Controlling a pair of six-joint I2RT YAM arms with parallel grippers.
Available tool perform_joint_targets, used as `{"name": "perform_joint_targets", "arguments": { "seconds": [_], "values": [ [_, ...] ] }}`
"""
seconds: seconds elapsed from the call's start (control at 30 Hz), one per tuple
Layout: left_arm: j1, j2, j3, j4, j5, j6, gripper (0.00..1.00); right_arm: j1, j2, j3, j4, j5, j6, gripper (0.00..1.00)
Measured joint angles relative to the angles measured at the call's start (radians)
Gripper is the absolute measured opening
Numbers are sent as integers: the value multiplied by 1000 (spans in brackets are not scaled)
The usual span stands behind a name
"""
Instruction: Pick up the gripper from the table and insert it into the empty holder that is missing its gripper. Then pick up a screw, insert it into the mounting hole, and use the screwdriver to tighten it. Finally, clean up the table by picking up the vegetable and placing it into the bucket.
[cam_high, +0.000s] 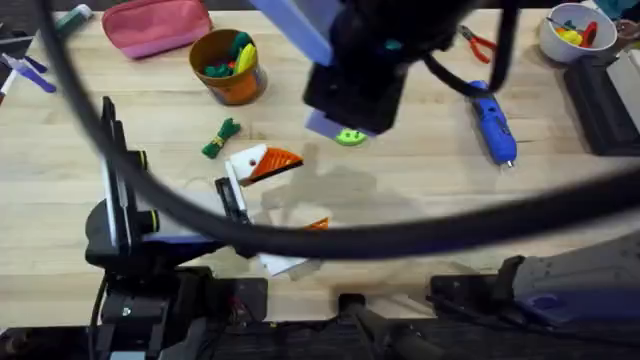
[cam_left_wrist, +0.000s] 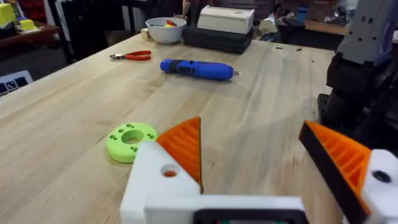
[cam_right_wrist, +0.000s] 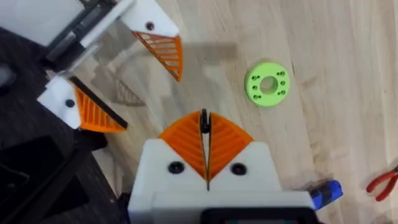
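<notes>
- Your left gripper (cam_left_wrist: 255, 163) had its jaws apart, over the surface (cam_high: 420, 200).
- Your right gripper (cam_right_wrist: 205, 146) had its jaws pressed together, holding a small black screw.
- The screwdriver (cam_high: 493, 124) lay near the pliers (cam_high: 478, 43); the vegetable (cam_high: 220, 139) lay just beside the bucket (cam_high: 230, 66).

Right arm (cam_high: 380, 50) large and blurred under the overhead camera, hiding part of the green disc (cam_high: 350, 137).

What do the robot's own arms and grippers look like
Both grippers have white blocky finger bases, each with a dark screw hole, tipped with orange ribbed wedge pads. The left gripper shows black sides on its pads; the right gripper has matching orange wedges. The arms are black, with a thick black cable looping across the overhead view.
</notes>
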Motion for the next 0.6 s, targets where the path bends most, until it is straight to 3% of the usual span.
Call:
{"name": "perform_joint_targets", "arguments": {
  "seconds": [0.27, 0.6],
  "values": [
    [0, 0, 0, 0, 0, 0, 985, 69, 160, 179, -60, 0, -17, 6],
    [0, 0, 0, 0, 0, 0, 985, 156, 225, 205, -9, 0, -89, 6]
  ]
}}
